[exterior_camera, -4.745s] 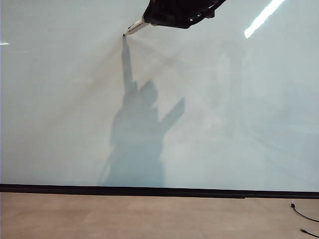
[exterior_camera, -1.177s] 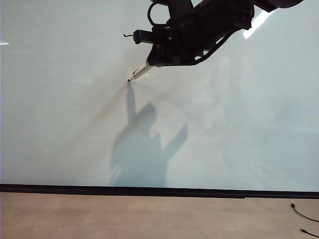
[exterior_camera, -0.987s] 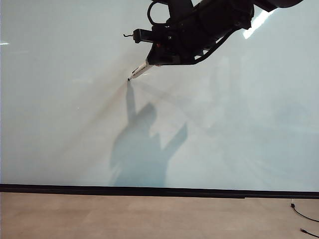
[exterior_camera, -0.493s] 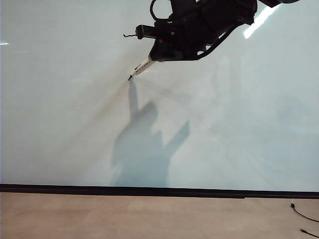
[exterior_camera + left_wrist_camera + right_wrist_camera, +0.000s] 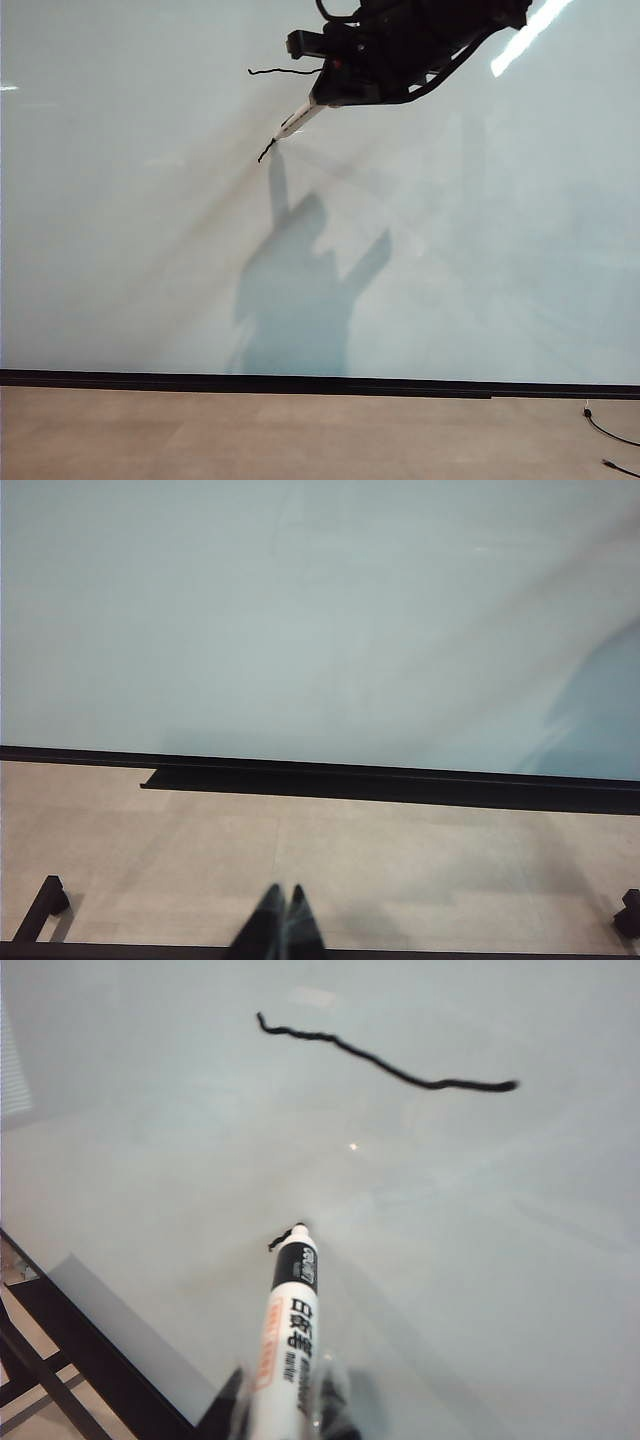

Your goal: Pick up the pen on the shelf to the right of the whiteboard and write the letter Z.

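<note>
A tan floor (image 5: 300, 435) runs along the foot of the scene, pale and evenly lit. A thin black cable (image 5: 610, 432) lies on it at the far right. Black frame bars (image 5: 40, 910) stand on the floor.

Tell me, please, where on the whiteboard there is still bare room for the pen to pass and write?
The whiteboard is bare left of the pen and below it down to the black bottom strip, and across its right side. It is crowded only up top, where the right gripper, shut on the pen, sits by the first stroke. The left gripper, shut, hangs over the floor.
</note>
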You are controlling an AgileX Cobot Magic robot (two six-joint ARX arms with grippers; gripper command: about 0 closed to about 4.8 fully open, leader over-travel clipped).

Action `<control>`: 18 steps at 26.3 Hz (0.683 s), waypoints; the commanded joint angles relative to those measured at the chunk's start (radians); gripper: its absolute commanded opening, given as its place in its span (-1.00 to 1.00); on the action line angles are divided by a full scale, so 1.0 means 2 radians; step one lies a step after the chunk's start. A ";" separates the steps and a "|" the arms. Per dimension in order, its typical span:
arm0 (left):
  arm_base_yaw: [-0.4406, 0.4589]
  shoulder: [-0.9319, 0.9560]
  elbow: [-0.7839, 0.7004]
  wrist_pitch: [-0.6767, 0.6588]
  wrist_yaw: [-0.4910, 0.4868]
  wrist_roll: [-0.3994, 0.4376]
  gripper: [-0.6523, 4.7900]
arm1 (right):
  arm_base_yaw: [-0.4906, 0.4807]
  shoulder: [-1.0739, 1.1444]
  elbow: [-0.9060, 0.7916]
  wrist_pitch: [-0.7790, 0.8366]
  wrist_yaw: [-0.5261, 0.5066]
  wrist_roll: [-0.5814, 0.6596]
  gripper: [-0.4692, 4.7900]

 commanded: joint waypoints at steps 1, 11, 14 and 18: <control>0.000 0.000 0.001 0.002 0.000 0.002 -0.78 | -0.006 -0.009 0.003 0.018 0.024 -0.008 -0.86; 0.000 0.000 0.001 0.002 0.000 0.002 -0.78 | -0.014 -0.027 0.003 0.013 0.025 -0.015 -0.86; 0.000 0.000 0.001 0.002 0.000 0.002 -0.78 | -0.017 -0.034 0.003 0.012 0.025 -0.018 -0.86; 0.000 0.000 0.001 0.002 0.000 0.002 -0.78 | -0.020 -0.042 0.003 0.010 0.025 -0.022 -0.86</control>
